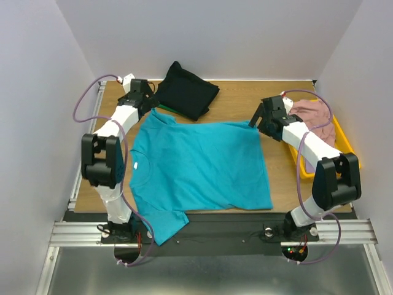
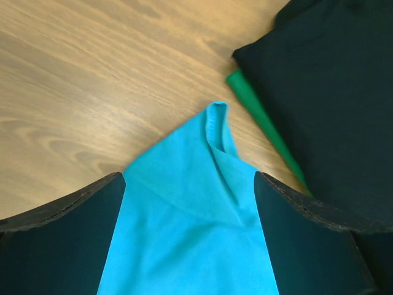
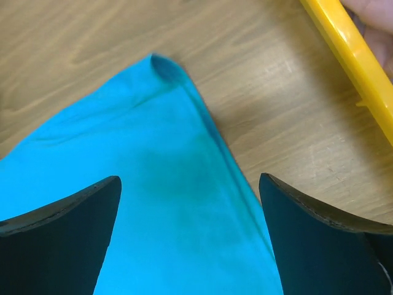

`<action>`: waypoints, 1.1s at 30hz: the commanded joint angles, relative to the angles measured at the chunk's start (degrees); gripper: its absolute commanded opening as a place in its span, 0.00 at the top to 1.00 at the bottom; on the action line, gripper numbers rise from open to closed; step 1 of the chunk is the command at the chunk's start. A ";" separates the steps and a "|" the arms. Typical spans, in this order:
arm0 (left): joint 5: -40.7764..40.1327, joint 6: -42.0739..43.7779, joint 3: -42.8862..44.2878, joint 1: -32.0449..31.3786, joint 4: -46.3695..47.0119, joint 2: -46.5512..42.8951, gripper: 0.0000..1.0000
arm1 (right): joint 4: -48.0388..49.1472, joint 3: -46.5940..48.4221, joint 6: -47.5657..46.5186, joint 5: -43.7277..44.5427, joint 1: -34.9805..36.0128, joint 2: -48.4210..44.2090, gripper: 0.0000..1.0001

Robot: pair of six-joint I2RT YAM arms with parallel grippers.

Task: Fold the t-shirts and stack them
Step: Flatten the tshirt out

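status: black t-shirt folded on green t-shirt at far desk edge; teal t-shirt flat mid-desk, unfolded; pink t-shirt heaped in yellow tray | heading: teal collar to my left, hem right, long axis left-right | tools: my left tool and right tool gape open over its far corners, gripping nothing

**Open wood between stack and tray**

The teal t-shirt is covering the middle of the table. Bare wood is lying free along the far edge, between the folded black t-shirt, with a green one peeking out beneath it, blocking the far left, and the yellow tray, crowding the right edge.
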 commanded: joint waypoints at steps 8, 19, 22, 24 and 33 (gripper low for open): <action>3.72 -0.87 -16.04 -0.10 3.02 -24.77 0.02 | 5.40 -2.12 -5.85 -14.76 0.15 -5.49 0.00; 7.87 -1.40 -28.47 -0.10 9.27 -30.06 0.02 | 9.01 3.32 -11.73 -20.82 0.15 7.42 0.00; 7.33 -0.52 -27.33 0.25 9.89 -26.37 0.02 | 9.36 8.15 -13.14 -20.03 0.15 13.21 0.00; 8.03 -0.34 -24.79 0.51 11.64 -21.29 0.02 | 9.44 12.01 -13.67 -18.63 0.15 17.17 0.00; 11.82 0.19 -16.96 0.78 16.21 -7.65 0.02 | 9.53 19.23 -15.26 -14.32 0.15 26.93 0.00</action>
